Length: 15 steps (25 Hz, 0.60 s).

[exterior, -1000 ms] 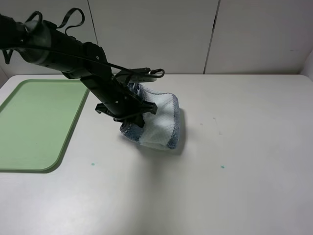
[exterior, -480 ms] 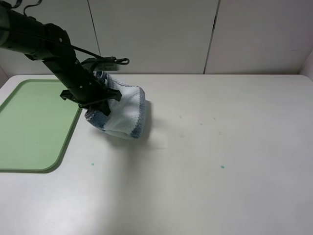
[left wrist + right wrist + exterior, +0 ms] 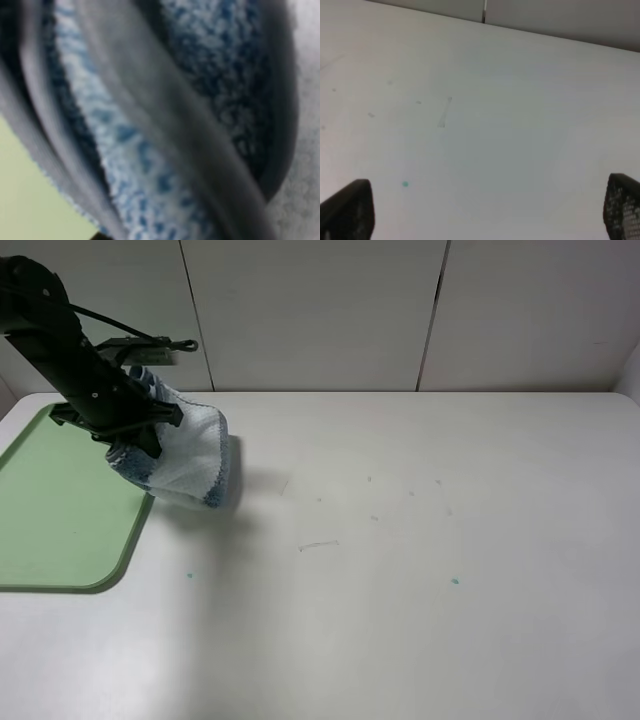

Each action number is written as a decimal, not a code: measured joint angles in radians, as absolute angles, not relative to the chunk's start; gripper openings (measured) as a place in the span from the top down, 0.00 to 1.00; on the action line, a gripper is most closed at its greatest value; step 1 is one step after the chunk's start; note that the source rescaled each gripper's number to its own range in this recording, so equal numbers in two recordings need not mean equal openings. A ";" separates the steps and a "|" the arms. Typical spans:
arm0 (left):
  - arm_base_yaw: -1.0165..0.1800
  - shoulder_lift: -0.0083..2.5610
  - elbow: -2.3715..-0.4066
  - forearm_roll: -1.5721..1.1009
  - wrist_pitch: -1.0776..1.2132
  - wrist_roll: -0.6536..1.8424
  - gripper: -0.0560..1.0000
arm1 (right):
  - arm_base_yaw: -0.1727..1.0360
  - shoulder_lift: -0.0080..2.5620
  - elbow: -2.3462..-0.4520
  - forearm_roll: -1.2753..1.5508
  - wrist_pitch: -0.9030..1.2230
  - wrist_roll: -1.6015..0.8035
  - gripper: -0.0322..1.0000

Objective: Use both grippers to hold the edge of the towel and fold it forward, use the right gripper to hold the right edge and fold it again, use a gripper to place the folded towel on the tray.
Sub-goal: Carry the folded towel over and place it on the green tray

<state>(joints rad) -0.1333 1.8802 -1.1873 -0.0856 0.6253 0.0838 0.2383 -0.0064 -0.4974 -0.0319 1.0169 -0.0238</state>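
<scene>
In the exterior high view my left gripper (image 3: 137, 443) is shut on the folded towel (image 3: 185, 455), blue-grey and white. It holds the towel bunched and hanging just above the table, at the right rim of the light-green tray (image 3: 60, 510). The left wrist view is filled by blurred towel folds (image 3: 165, 125) with grey piping, and a bit of the tray (image 3: 25, 195) shows beneath. My right gripper (image 3: 485, 212) is open and empty over bare white table; only its two black fingertips (image 3: 347, 210) show. The right arm is out of the exterior high view.
The white table (image 3: 420, 540) has small teal specks (image 3: 455, 581) and a faint scuff (image 3: 318, 545). A panelled white wall (image 3: 320, 310) runs along the table's far edge.
My left arm has carried the towel leftward from the middle of the table to the tray's right rim. The towel hangs bunched from the gripper throughout.
</scene>
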 joint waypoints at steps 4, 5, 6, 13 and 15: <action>-0.087 1.880 -1.187 -0.041 0.649 0.083 0.78 | 0.238 -0.006 -0.497 -0.032 1.017 -0.024 0.00; -0.075 1.880 -1.187 -0.033 0.651 0.083 0.78 | 0.238 -0.006 -0.497 -0.032 1.017 -0.024 0.00; -0.066 1.880 -1.187 -0.026 0.653 0.083 0.78 | 0.238 -0.006 -0.497 -0.032 1.017 -0.024 0.00; 0.009 1.880 -1.187 0.036 0.661 0.083 0.78 | 0.238 -0.006 -0.497 -0.032 1.017 -0.024 0.00; 0.027 1.880 -1.187 0.058 0.651 0.083 0.78 | 0.238 -0.006 -0.497 -0.032 1.017 -0.024 0.00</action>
